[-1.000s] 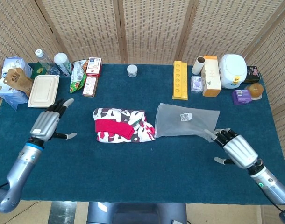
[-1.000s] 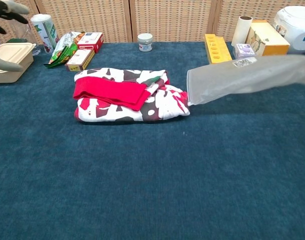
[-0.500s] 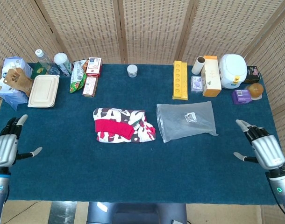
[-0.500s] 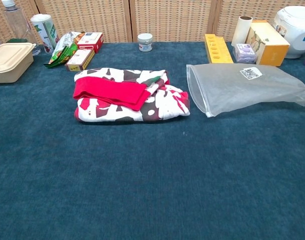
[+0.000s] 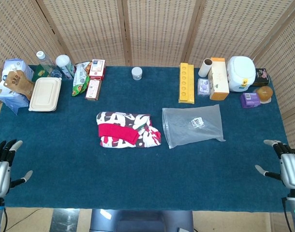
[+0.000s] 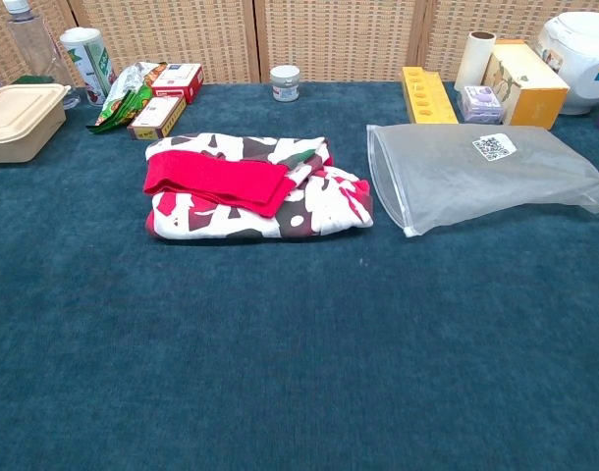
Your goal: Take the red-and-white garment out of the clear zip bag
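The folded red-and-white garment [image 5: 127, 130] [image 6: 250, 186] lies on the blue table, fully outside the bag. Just to its right the clear zip bag [image 5: 193, 124] [image 6: 481, 172] lies flat and empty, its mouth toward the garment. In the head view my left hand [image 5: 1, 166] hangs at the table's near left corner, fingers spread, holding nothing. My right hand [image 5: 288, 166] hangs at the near right corner, also spread and empty. Neither hand shows in the chest view.
Along the back edge stand a beige lunch box [image 5: 45, 94], bottles [image 5: 64, 65], snack boxes [image 5: 93, 88], a small jar [image 5: 137, 73], a yellow tray [image 5: 186, 82], cartons [image 5: 218, 77] and a white cooker [image 5: 241, 73].
My right hand let go of the bag, which dropped flat. Both hands drew back from mid-table to the near corners.
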Controlling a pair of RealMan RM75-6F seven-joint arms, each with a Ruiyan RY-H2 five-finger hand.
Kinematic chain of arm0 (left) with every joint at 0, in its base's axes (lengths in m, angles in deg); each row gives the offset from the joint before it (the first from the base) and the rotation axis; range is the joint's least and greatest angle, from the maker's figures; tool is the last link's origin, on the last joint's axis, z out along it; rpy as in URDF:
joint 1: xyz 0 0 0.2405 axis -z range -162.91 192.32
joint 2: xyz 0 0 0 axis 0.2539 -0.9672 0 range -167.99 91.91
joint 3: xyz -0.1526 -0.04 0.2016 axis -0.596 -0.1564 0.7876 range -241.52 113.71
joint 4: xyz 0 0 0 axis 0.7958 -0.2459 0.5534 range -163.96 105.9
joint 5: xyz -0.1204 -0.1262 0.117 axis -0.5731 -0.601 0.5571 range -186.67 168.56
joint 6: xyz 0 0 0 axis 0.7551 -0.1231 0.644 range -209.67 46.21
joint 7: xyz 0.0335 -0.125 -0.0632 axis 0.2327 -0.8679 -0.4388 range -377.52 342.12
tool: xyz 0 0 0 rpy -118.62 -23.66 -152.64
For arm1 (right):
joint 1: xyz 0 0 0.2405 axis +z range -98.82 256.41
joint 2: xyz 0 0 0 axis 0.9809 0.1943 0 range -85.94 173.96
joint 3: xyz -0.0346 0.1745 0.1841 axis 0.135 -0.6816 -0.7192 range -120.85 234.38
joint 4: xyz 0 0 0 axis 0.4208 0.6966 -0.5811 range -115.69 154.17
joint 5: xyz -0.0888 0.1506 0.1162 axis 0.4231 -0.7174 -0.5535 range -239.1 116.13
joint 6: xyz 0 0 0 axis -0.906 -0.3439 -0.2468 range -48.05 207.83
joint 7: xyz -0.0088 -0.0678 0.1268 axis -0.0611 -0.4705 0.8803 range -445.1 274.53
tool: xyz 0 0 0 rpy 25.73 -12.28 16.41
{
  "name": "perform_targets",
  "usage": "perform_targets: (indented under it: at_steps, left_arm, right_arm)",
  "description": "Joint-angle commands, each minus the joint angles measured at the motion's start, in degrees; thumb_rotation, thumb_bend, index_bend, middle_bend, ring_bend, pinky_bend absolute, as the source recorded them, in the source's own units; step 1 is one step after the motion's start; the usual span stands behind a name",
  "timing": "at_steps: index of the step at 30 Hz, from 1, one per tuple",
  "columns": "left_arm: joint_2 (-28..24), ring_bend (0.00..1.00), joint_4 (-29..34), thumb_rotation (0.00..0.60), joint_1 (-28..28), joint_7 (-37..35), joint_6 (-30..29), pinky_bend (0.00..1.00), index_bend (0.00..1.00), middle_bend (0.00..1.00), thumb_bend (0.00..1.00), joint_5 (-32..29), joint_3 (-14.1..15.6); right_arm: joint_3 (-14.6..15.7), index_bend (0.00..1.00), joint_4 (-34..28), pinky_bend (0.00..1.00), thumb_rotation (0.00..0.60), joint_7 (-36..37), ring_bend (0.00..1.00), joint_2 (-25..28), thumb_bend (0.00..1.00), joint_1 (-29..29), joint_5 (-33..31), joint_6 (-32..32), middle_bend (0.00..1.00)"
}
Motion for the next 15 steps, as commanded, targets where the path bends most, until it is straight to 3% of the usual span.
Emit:
perform_targets:
  at_steps: [1,9,15]
  left_arm:
    - [0.08,0.01,1.06,0.6,-0.81,-0.37,-0.72,0.17,0.13,0.11,0.16,1.81,-0.05]
    - [-0.01,0.01,3.04,0.6,-1.68,-0.84,-0.38,0.17,0.14,0.11,0.17,2.46,-1.3]
    - [-0.15,0.01,4.73,0.6,-2.05,0.69,0.2,0.17,0.14,0.11,0.17,3.19,-1.81]
  right_arm:
    - [-0.2,0.29,-1.9,0.42,0.493,-1.74,0.36,0.68,0.17,-1.53,-0.42,-0.78,0.34]
    - [-0.42,0.38,-3.16,0.42,0.491,-1.23,0.37,0.68,0.17,-3.53,1.36,-2.31,0.36]
    - [-0.47,0.38,-3.07,0.42,0.49,-0.24,0.37,0.75,0.17,-4.7,2.26,-2.42,0.36]
